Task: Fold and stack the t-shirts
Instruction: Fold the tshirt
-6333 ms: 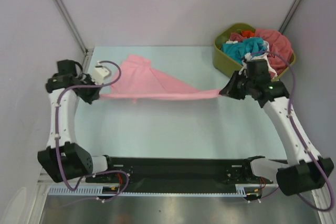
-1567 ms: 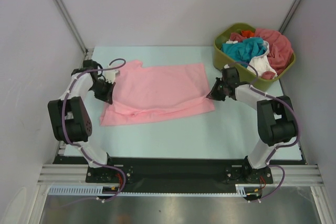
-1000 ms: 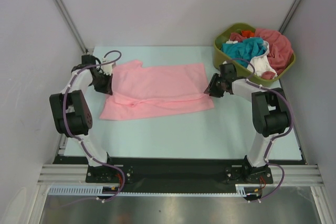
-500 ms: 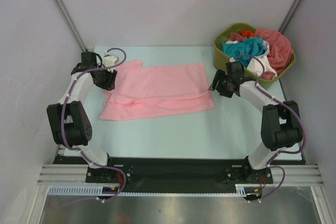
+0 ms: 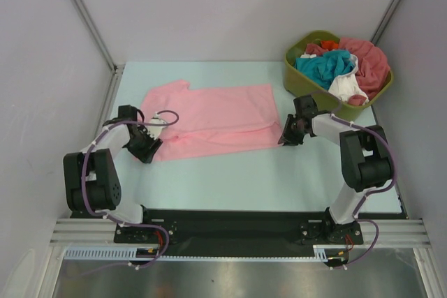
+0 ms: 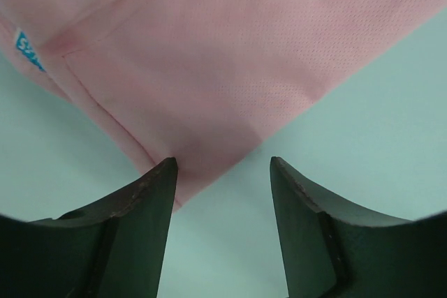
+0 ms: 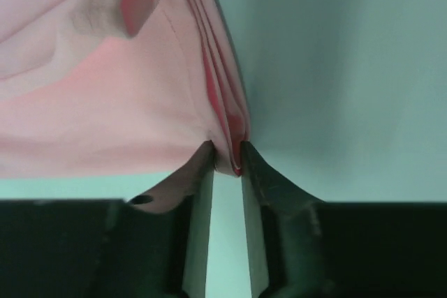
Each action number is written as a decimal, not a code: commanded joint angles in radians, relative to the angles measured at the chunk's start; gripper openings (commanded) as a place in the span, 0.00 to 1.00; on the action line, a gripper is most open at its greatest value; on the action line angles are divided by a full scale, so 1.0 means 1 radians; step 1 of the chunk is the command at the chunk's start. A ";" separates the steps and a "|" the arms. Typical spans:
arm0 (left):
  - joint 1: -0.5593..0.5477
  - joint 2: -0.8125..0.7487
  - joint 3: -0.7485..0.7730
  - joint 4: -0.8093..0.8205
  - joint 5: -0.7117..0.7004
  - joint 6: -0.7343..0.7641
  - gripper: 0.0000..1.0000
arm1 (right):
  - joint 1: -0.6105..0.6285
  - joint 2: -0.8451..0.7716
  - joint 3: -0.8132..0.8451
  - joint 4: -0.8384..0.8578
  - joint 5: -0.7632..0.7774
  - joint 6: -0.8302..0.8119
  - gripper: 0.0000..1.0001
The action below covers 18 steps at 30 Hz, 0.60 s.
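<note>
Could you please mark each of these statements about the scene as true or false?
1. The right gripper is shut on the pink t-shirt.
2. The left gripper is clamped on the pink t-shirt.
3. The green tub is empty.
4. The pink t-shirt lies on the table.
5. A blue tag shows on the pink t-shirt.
1. True. The right gripper pinches an edge of the light pink t-shirt.
2. False. The left gripper is open, with a corner of the shirt between its fingers.
3. False. The olive-green tub holds a teal shirt, a white shirt and a coral-red shirt.
4. True. It lies on the table, left of the tub.
5. True. The blue tag shows in the left wrist view.
</note>
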 commanded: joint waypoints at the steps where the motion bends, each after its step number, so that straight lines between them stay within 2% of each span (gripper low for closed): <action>1: 0.000 -0.024 -0.047 0.081 -0.031 0.102 0.62 | -0.006 -0.002 -0.019 0.038 -0.031 0.012 0.22; 3: -0.003 -0.009 -0.060 0.127 -0.034 0.099 0.61 | -0.010 -0.012 -0.029 0.037 -0.037 0.016 0.12; 5: -0.006 0.002 -0.080 0.149 -0.034 0.090 0.59 | -0.014 -0.033 -0.054 0.028 -0.038 0.018 0.06; 6: -0.009 0.008 -0.084 0.152 -0.024 0.087 0.54 | -0.020 -0.042 -0.064 0.023 -0.038 0.018 0.03; 8: -0.009 0.008 -0.102 0.169 -0.022 0.076 0.37 | -0.023 -0.083 -0.104 0.008 -0.040 0.018 0.01; 9: -0.009 0.004 -0.108 0.175 -0.022 0.070 0.20 | -0.026 -0.099 -0.120 0.000 -0.040 0.016 0.00; 12: -0.011 -0.012 -0.120 0.140 0.018 0.065 0.00 | -0.029 -0.169 -0.166 -0.056 -0.035 0.010 0.00; 18: -0.011 -0.084 -0.104 -0.036 0.095 0.064 0.00 | -0.029 -0.335 -0.239 -0.253 -0.002 0.006 0.00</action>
